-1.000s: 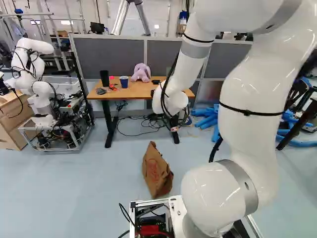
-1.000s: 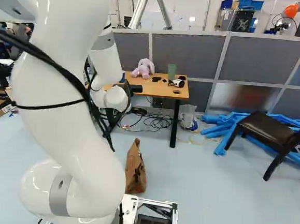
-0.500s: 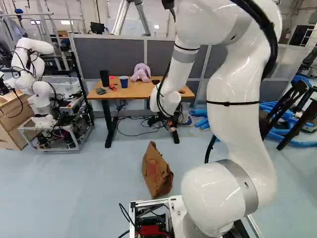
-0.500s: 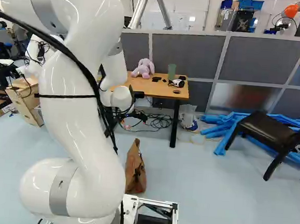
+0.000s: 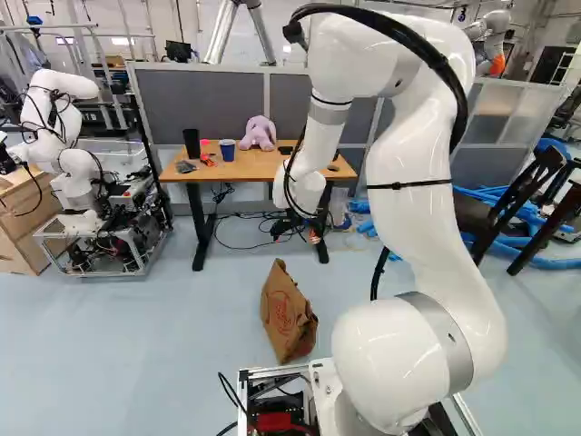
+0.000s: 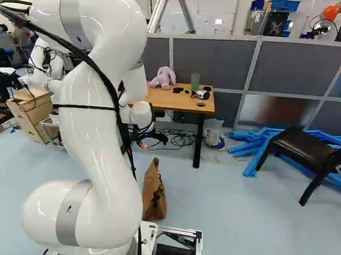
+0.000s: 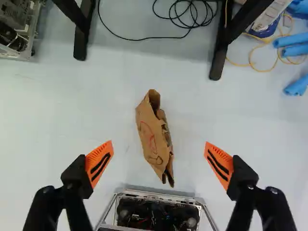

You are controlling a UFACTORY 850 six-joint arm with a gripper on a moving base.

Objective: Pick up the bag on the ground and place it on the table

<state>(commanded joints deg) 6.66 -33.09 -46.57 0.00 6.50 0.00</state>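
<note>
Bag [image 5: 289, 313] unmoved, arm [image 5: 418, 218] lower

bright, even | white glints on arm [image 5: 413, 200] | soft shadows on floor [image 7: 62, 115]

From behind the glossy white jointed arm [image 5: 413, 218], on its left side, we look ahead and slightly down in the left base view; in the right base view we face the same way from its right. Both take in, from farther back, the orange-brown wooden table [image 5: 238, 171], grey partition panels [image 5: 201, 102] and crumpled brown paper bag [image 5: 289, 313]. In the wrist view we look steeply down, closer to the bag, sharing it, the black table legs [image 7: 221, 53] and the silvery metal base frame [image 7: 161, 196] with both.
</note>
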